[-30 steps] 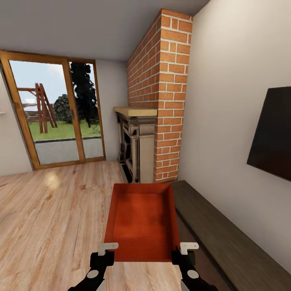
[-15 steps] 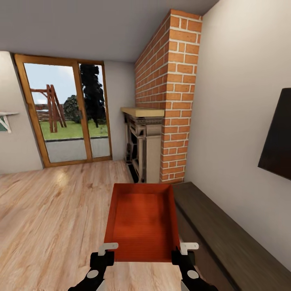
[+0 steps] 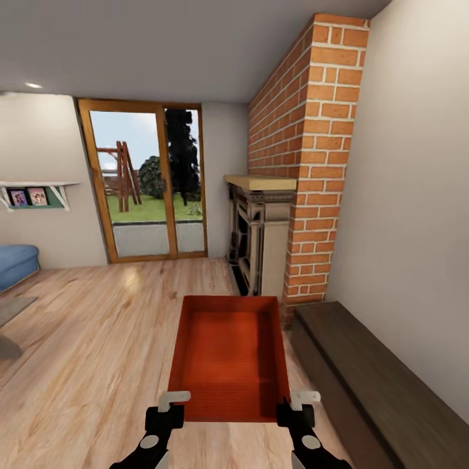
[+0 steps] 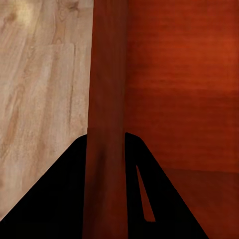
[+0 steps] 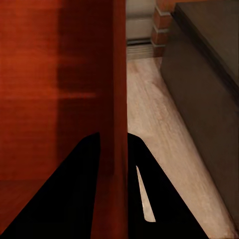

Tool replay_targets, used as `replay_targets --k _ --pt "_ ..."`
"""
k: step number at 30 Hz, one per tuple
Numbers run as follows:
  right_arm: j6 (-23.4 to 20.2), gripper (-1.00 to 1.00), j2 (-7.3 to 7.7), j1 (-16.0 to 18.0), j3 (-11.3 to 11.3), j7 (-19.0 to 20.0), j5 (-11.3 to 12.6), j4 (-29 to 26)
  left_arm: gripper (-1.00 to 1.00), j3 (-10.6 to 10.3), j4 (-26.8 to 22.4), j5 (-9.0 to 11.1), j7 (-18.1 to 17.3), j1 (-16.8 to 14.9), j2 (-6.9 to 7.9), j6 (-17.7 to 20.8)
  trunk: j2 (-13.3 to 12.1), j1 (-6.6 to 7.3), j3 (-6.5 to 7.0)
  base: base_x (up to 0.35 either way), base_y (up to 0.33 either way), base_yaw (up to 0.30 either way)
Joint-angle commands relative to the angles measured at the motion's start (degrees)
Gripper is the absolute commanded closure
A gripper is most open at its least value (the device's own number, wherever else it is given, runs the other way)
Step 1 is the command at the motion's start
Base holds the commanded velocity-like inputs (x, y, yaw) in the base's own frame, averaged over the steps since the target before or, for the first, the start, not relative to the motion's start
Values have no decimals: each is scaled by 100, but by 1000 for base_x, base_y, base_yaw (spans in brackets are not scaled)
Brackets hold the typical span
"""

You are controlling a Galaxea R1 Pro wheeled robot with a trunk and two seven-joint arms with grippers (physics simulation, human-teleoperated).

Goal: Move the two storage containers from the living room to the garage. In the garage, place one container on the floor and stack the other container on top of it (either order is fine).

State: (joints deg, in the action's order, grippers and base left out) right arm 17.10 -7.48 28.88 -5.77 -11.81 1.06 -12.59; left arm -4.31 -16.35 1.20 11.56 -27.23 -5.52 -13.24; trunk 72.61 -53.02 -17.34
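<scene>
I carry one orange-red storage container (image 3: 228, 355) in front of me, above the light wood-plank floor (image 3: 98, 339) of the living room. My left gripper (image 3: 170, 407) is shut on the container's near left wall (image 4: 105, 124). My right gripper (image 3: 292, 407) is shut on its near right wall (image 5: 118, 99). In both wrist views a dark finger sits on each side of the thin wall. The second container is out of view.
The brick fireplace (image 3: 306, 195) with its wooden mantel (image 3: 259, 182) stands ahead on the right. A low dark bench (image 3: 371, 378) runs along the right wall. A wood-framed glass door (image 3: 146, 185) is ahead; a blue sofa corner (image 3: 14, 264) and a wall shelf (image 3: 32, 195) are left.
The whole picture has shifted right: the camera has turned left, bringing the sofa corner and shelf into view and losing the dark wall screen. The container stays held in both grippers.
</scene>
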Motion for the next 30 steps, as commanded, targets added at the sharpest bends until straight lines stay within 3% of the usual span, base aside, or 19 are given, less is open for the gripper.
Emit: replay_targets --k 1,30 --pt "496 100 5 7 14 -24 -36 -59 100 -17 26 82 74 -2 16 -29 4 0 -5 0 0 291" --pt "496 100 10 10 14 -23 -36 -59 100 -9 43 91 74 -2 25 -30 4 0 69 0 0 291"
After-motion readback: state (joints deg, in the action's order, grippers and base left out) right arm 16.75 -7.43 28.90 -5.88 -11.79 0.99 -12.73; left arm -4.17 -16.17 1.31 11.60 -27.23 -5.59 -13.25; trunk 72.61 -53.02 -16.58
